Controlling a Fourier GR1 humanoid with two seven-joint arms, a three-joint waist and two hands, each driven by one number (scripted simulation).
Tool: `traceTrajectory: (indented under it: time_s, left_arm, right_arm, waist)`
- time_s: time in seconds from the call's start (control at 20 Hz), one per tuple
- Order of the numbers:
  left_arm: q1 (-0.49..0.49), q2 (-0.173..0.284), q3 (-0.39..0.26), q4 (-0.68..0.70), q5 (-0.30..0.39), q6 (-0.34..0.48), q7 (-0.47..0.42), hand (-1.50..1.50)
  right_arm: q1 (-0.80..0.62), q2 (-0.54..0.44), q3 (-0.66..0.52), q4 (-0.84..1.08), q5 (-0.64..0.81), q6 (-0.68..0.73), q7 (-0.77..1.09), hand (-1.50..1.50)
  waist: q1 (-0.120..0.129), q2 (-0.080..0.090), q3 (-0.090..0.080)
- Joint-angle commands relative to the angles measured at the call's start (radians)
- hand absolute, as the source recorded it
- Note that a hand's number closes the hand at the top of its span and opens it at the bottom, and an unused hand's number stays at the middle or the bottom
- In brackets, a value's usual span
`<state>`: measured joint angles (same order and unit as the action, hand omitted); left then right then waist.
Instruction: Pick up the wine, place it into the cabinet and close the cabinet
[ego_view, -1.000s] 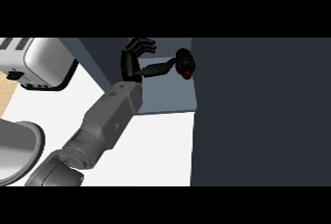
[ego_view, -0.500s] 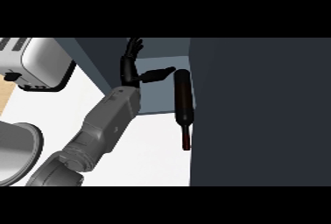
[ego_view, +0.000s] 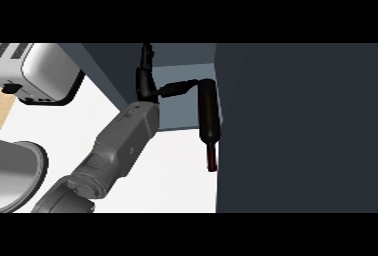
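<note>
Dark glass catches little light as the wine (ego_view: 207, 116) stands lengthwise along the cabinet's (ego_view: 295, 125) edge, its rounded base up near the top of the head view and its red-capped neck pointing down toward the robot. The bottle's long axis runs nearly straight up and down the view, hard against the big dark panel at right, which looks to be the cabinet's door or side wall; which of the two cannot be told from here.

One hand (ego_view: 150, 82) is in view, at the end of a grey forearm rising from the lower left. It sits just left of the bottle's upper end. Its fingers point straight up and away, and only the thumb reaches sideways to touch the bottle near its base. That reads as spread and uncurled, not clamped round the glass. The forearm's path suggests the left arm, though no second arm shows for comparison; the right hand is out of sight.

Whether the bottle rests on the pale shelf behind it is unclear, since its neck hangs past the shelf's front lip over the white counter (ego_view: 177, 170). A toaster (ego_view: 40, 75) sits far left, well apart.
</note>
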<state>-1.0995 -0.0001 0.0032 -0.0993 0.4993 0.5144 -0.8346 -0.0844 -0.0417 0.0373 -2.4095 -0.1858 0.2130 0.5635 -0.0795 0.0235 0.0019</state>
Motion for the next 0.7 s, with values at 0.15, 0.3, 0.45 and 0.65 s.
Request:
traceTrajectory:
  time_s: [0.15, 0.3, 0.45, 0.65]
  left_arm:
    - [0.058, 0.019, 0.015, 0.014, -0.002, -0.061, -0.043, -1.5]
    - [0.042, 0.016, 0.015, 0.001, -0.008, -0.089, -0.049, -1.5]
    - [0.038, 0.036, 0.001, 0.004, -0.025, -0.139, -0.031, -1.5]
    - [0.069, 0.0, -0.006, 0.003, -0.029, -0.159, -0.061, -1.5]
  right_arm:
    - [0.05, 0.01, 0.039, -0.087, -0.043, 0.003, 0.035, -1.5]
    - [-0.016, 0.019, 0.02, -0.017, -0.01, -0.017, 0.007, -1.5]
    - [0.011, 0.001, -0.013, -0.027, -0.049, -0.002, 0.008, -1.5]
    - [0.002, -0.002, -0.02, -0.035, -0.066, -0.006, 0.025, -1.5]
  waist:
    - [-0.001, 0.004, -0.004]
    - [0.013, 0.004, -0.004]
    - [0.016, 0.0, -0.003]
    - [0.017, -0.002, -0.003]
